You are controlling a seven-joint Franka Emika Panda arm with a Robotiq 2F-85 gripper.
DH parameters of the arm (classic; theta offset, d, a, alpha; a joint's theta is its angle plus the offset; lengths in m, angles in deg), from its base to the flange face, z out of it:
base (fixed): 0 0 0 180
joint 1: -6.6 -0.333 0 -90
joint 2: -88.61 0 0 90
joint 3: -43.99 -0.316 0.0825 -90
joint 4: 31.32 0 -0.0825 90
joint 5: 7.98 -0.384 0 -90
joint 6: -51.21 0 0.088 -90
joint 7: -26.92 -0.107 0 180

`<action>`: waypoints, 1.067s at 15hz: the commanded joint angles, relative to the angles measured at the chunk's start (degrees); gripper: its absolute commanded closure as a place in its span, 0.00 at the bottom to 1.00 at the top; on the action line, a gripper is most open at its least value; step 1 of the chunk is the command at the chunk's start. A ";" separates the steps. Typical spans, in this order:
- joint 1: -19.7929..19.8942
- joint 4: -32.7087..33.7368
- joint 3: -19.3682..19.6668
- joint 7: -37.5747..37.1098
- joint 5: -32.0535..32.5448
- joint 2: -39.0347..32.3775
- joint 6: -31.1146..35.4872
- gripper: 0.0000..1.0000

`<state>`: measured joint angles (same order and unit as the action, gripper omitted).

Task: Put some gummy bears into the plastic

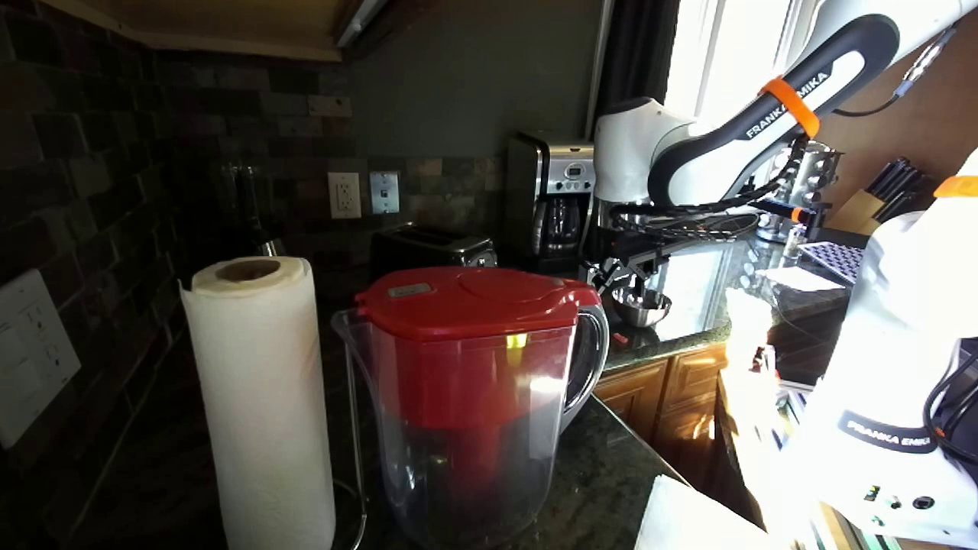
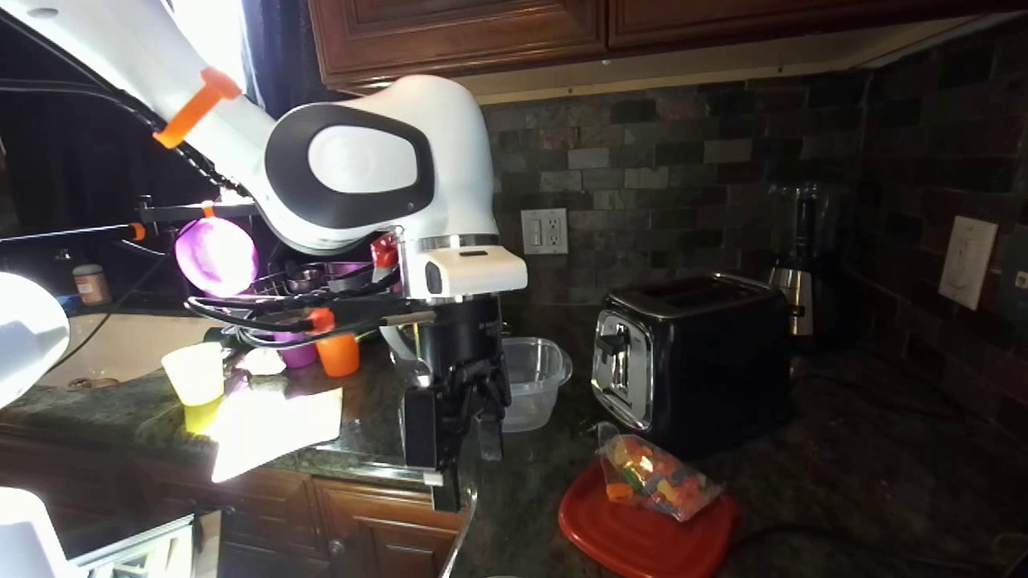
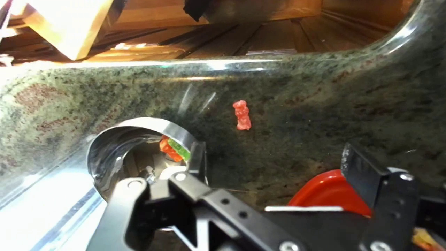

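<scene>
My gripper (image 3: pixel 278 165) is open, with nothing between its fingers. It also shows above the counter in both exterior views (image 1: pixel 628 279) (image 2: pixel 470 470). A steel bowl (image 3: pixel 150 123) lies under the left finger in the wrist view, with a red-orange gummy bear (image 3: pixel 169 149) and a green gummy bear (image 3: pixel 179 150) inside. It shows in an exterior view (image 1: pixel 646 309). A pinkish-red gummy bear (image 3: pixel 241 115) lies loose on the counter ahead of the finger gap. A clear bag of gummies (image 2: pixel 662 479) rests on a red lid (image 2: pixel 594 534). A clear plastic container (image 2: pixel 534 397) stands behind the gripper.
A black toaster (image 2: pixel 707 361) stands behind the bag. A red-lidded pitcher (image 1: pixel 466 374) and a paper towel roll (image 1: pixel 256 405) stand in the foreground. A coffee maker (image 1: pixel 561 179) and cups (image 2: pixel 337 355) stand farther back. The counter edge (image 3: pixel 223 64) curves past the loose bear.
</scene>
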<state>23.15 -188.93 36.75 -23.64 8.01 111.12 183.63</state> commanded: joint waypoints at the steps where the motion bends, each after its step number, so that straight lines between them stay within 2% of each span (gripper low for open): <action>1: 0.59 0.07 0.87 -4.35 4.60 -3.67 0.92 0.00; 6: -0.60 0.06 4.30 -3.46 2.79 -7.65 1.65 0.00; 11: -0.84 0.07 7.70 -1.01 2.18 -10.49 6.65 0.00; 16: -1.48 0.08 9.29 -1.19 0.68 -13.25 9.17 0.00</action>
<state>22.83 -188.90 44.44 -25.36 10.12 99.89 190.96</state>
